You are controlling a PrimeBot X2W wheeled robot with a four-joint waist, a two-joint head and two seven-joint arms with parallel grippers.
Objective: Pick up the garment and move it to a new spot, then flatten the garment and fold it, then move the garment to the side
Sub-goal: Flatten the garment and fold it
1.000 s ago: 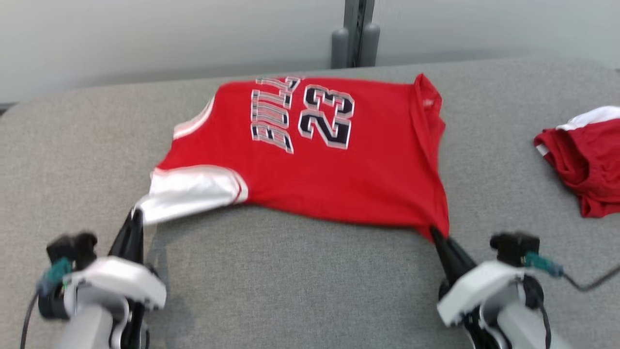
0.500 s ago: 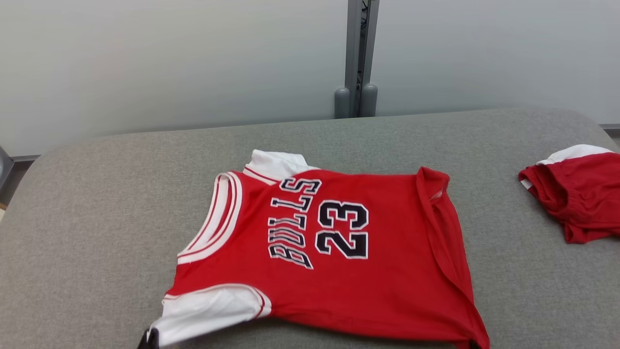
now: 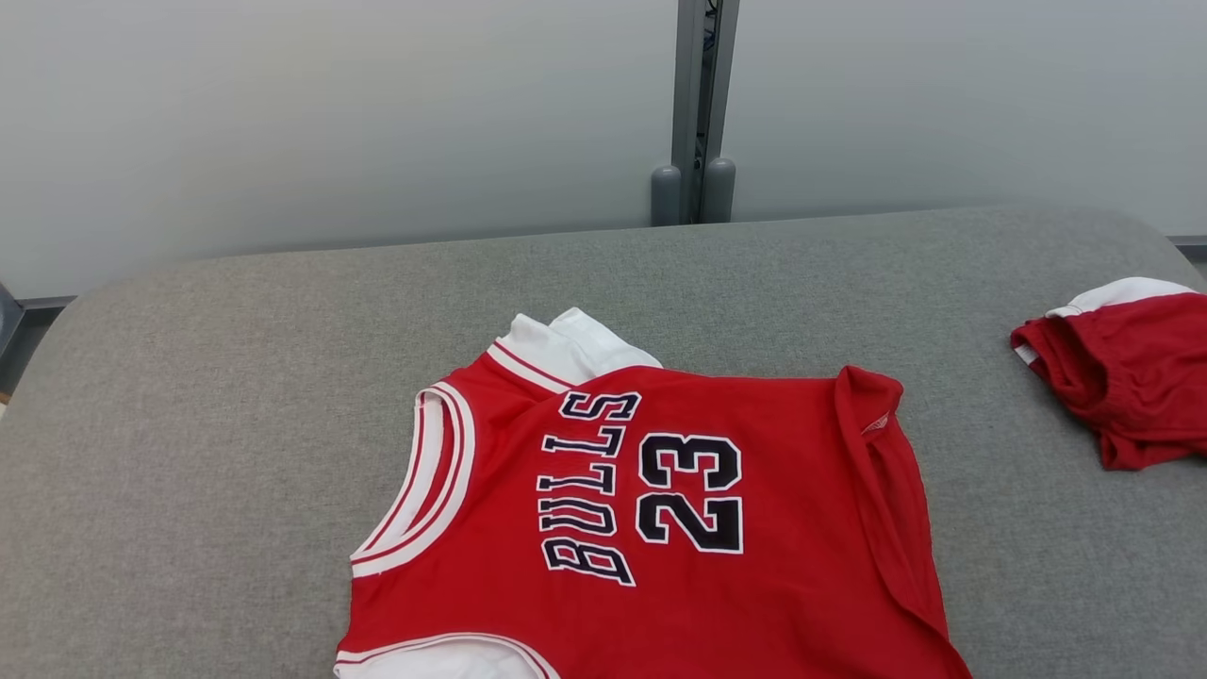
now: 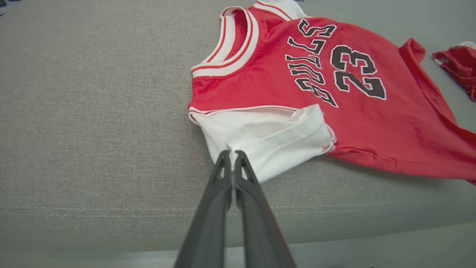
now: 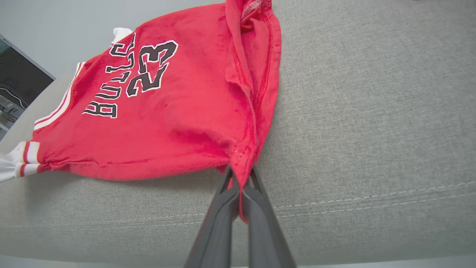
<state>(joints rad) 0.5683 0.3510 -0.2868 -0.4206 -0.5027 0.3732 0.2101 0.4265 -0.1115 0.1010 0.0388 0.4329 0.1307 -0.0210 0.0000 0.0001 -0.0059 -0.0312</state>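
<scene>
Left end effector (image 4: pixel 233 155) is pinched right down on the edge of the garment's white sleeve (image 4: pixel 271 136), fingers basically pressed together with just cloth between them. Right end effector (image 5: pixel 241 174) is the same deal: clamped tight on the near corner of the red hem, with a bit of fabric poking out below the fingertips. So each one holds a near corner of the garment (image 3: pixel 801 566), close to the front edge of the bench (image 3: pixel 236 377).

The garment lies print side up on the grey bench, turned sideways: neck opening toward the robot's left, hem toward its right, so "BULLS" and "23" read sideways in the head view. Its near edge looks slightly lifted between the two grips, with a shadow under it. The hem side is bunched into a folded ridge. The other white sleeve (image 3: pixel 566 344) sticks out at the far side.

Another red-and-white piece of clothing (image 3: pixel 1122 377) sits well apart on the right of the bench.
</scene>
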